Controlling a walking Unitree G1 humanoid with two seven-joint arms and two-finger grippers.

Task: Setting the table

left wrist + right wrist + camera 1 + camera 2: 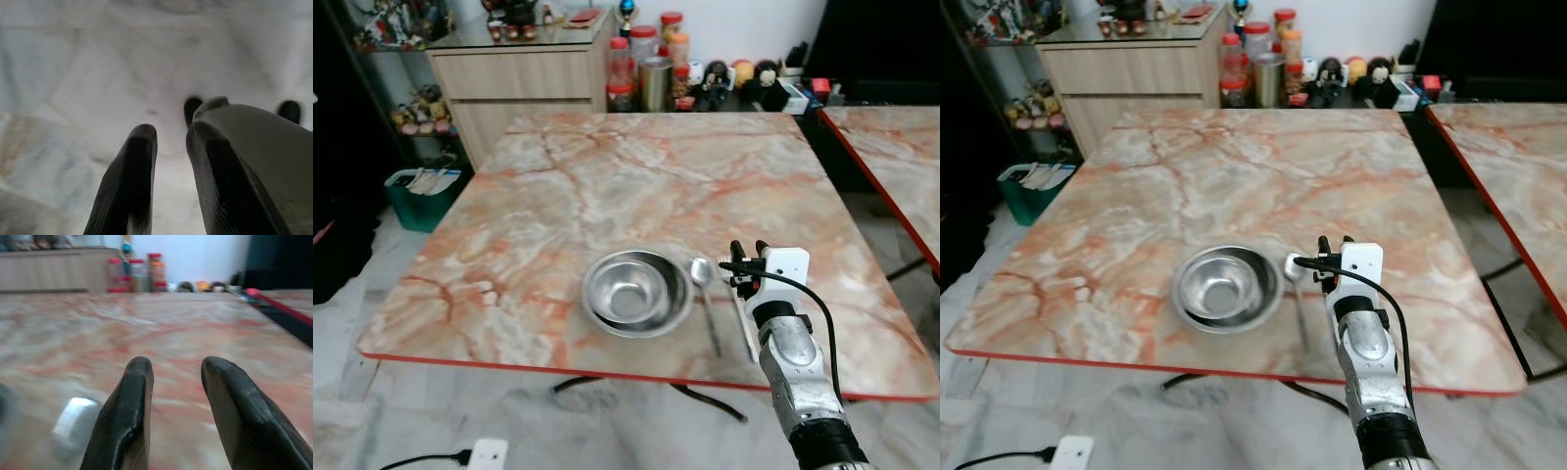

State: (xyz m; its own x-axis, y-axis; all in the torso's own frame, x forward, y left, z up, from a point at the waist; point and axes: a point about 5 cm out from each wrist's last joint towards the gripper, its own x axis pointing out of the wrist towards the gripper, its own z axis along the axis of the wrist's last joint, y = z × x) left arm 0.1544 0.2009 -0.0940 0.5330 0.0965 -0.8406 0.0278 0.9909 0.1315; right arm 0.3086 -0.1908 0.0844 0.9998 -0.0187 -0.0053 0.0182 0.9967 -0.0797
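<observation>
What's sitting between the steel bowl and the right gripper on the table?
The spoon lies between the bowl and the right gripper, its head beside the bowl's rim; the left eye view shows it.

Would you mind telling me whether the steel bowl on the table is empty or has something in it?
It has something in it. The steel bowl sits upright on the marble table, with a smaller steel bowl inside it. The spoon lies beside it, outside.
</observation>
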